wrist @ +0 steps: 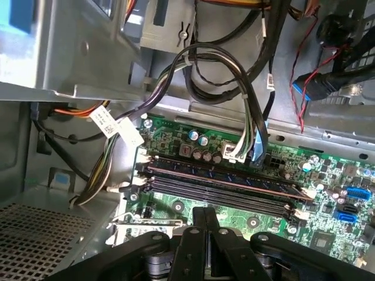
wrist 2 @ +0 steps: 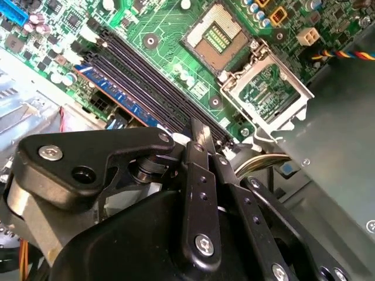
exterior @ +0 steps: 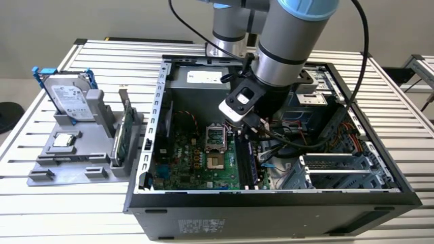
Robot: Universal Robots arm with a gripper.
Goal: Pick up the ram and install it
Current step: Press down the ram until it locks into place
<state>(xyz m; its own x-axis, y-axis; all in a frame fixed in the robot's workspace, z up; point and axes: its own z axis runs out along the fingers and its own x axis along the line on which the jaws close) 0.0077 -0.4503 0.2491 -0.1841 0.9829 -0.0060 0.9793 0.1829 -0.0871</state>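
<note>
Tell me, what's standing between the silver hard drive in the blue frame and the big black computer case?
In the exterior view, a tall green expansion card with a metal bracket stands upright there, slotted in a grey plastic holder.

Fingers (wrist 2: 199, 175) matt black, probably plastic; case (exterior: 271, 201) dull metal; motherboard (wrist 2: 176, 52) glossy green.

You can see the ram (wrist: 225, 177) seated on edge in the outermost of the motherboard's (wrist: 176, 208) parallel memory slots, lying level along the slot. It is a long, thin stick; the second wrist view shows its blue-labelled face (wrist 2: 114, 96) beside the empty black slots.
</note>
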